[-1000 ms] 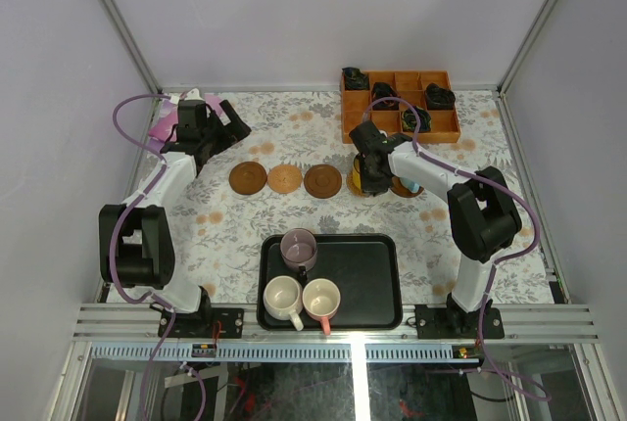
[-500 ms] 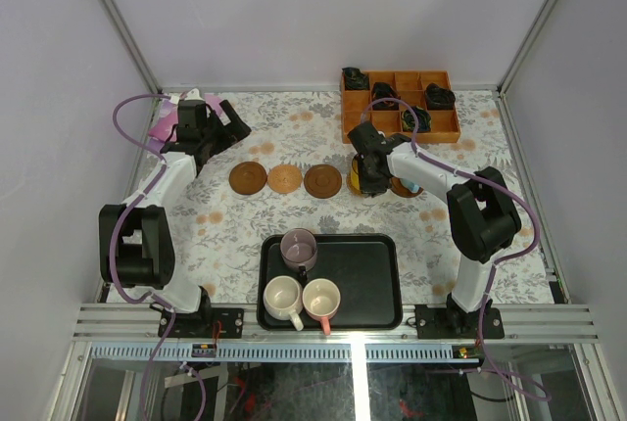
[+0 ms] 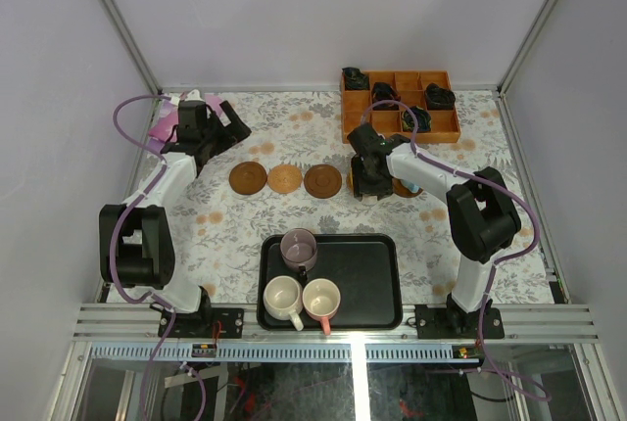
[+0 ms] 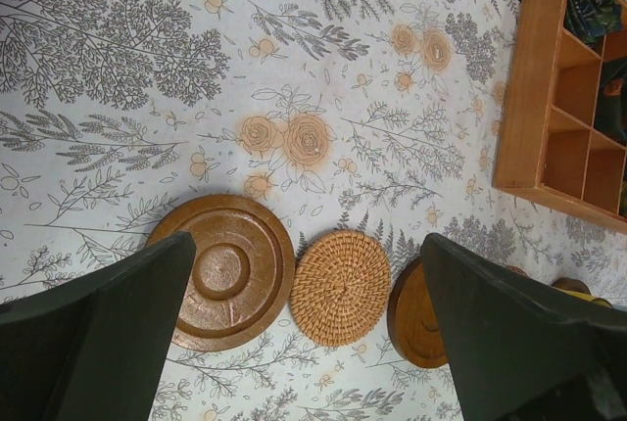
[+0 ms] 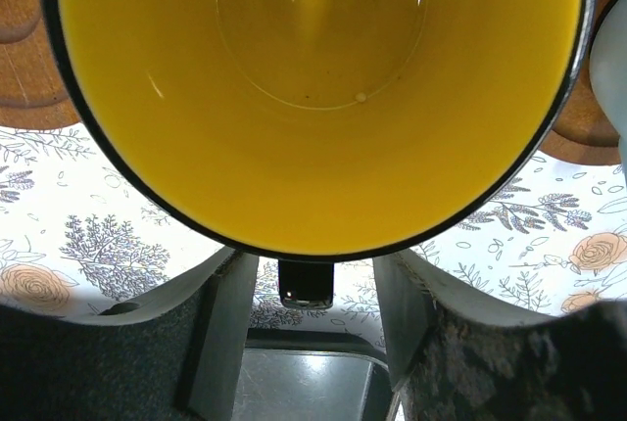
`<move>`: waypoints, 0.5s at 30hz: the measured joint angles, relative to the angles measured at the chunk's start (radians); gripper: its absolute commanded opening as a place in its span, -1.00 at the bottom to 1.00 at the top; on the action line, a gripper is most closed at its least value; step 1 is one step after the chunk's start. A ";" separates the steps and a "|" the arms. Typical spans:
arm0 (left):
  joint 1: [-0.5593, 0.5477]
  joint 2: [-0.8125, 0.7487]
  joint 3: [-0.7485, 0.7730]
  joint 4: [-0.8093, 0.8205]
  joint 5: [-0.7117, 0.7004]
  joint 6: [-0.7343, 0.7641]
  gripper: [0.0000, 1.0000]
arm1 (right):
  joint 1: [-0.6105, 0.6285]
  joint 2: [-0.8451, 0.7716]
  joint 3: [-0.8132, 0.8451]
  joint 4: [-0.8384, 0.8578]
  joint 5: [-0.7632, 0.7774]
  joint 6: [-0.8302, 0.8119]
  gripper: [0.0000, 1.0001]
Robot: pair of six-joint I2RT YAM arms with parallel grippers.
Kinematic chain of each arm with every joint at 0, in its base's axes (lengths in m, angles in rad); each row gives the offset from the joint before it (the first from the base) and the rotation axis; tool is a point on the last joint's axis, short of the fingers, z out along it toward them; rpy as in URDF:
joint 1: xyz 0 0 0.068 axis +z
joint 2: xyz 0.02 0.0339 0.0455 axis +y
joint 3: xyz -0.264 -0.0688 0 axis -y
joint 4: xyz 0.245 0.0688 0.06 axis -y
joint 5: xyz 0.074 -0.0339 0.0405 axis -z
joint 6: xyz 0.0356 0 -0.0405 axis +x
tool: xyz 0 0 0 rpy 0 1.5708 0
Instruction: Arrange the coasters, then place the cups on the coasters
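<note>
Now, left gripper: spread wide above coasters.
Right gripper: parted, flanking yellow cup handle, not touching.
Tablecloth: floral print.

Coasters: dark wooden ringed disc, woven tan round disc, second dark wooden disc. All flat, in left-right row on floral cloth, narrow gaps between.

Cups: mauve cup, cream cup, white cup with pink handle. All upright and empty on black rectangular tray; mauve at far-left corner, other two side by side at near edge.

Yellow dark-rimmed cup upright, empty, right of coaster row. Pale cup edge just right of it, over brown disc.
</note>
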 measured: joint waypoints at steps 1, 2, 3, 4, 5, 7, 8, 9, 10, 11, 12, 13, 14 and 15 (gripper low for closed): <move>0.000 0.000 -0.002 0.000 0.000 0.000 0.99 | 0.001 0.000 0.000 -0.004 0.000 -0.001 0.13; 0.000 0.000 -0.003 0.000 0.000 0.000 0.99 | 0.002 0.000 0.000 -0.006 0.000 -0.002 0.12; 0.000 0.000 -0.005 0.000 0.000 0.000 0.99 | 0.003 0.000 0.000 -0.008 0.000 -0.003 0.12; 0.000 0.000 -0.007 0.000 0.000 0.000 0.99 | 0.005 0.000 0.000 -0.010 0.000 -0.003 0.11; 0.000 0.000 -0.009 -0.001 0.000 0.000 0.99 | 0.006 -0.001 0.000 -0.011 0.000 -0.004 0.11; 0.000 -0.002 -0.014 0.000 0.000 0.000 0.99 | 0.011 -0.003 0.000 -0.014 -0.002 -0.005 0.09; 0.000 -0.002 -0.015 -0.001 0.000 0.000 0.99 | 0.013 -0.005 0.000 -0.015 -0.004 -0.007 0.08; 0.000 -0.003 -0.016 -0.001 0.000 0.000 0.99 | 0.015 -0.007 0.000 -0.016 -0.006 -0.008 0.07; 0.000 -0.003 -0.018 -0.001 0.000 0.000 0.99 | 0.018 -0.009 0.000 -0.016 -0.008 -0.009 0.07; 0.000 -0.003 -0.019 -0.002 0.000 0.000 0.99 | 0.021 -0.010 0.000 -0.017 -0.008 -0.011 0.06; 0.000 -0.003 -0.019 -0.002 0.000 0.000 0.99 | 0.024 -0.011 0.000 -0.017 -0.010 -0.012 0.06; 0.000 -0.004 -0.020 -0.002 0.000 0.000 0.99 | 0.026 -0.011 0.000 -0.016 -0.013 -0.013 0.06; 0.000 -0.006 -0.022 -0.002 0.000 0.000 0.99 | 0.028 -0.011 0.000 -0.017 -0.018 -0.014 0.06; 0.000 -0.008 -0.024 -0.002 0.000 0.000 0.99 | 0.031 -0.012 0.000 -0.017 -0.019 -0.015 0.05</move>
